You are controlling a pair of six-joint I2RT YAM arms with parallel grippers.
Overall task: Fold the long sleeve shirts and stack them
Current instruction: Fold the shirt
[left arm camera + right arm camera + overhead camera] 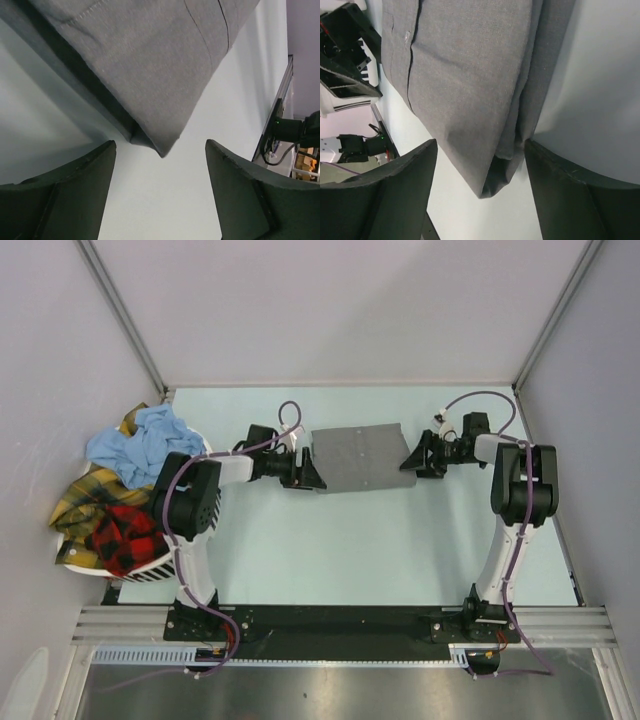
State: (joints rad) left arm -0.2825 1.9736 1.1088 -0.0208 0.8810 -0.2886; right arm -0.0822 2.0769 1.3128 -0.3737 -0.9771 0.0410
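A plain grey long sleeve shirt [358, 458] lies folded into a flat rectangle on the pale table, between the two arms. My left gripper [306, 476] sits at its left near corner with the jaws open. In the left wrist view the shirt's corner [165, 75] points down just short of my left gripper [160, 167], touching neither finger [75, 195]. My right gripper [413, 459] is at the shirt's right edge, open. The folded corner [470, 90] hangs loosely between the fingers of my right gripper [480, 200]. Light blue [145, 445], yellow plaid [85, 498] and red-and-black plaid [125, 537] shirts are heaped at the left.
The heap of shirts rests in a white slotted basket [152, 566] at the table's left edge, beside the left arm's base. Grey walls close in the far side and both sides. A metal rail [340, 625] runs along the near edge.
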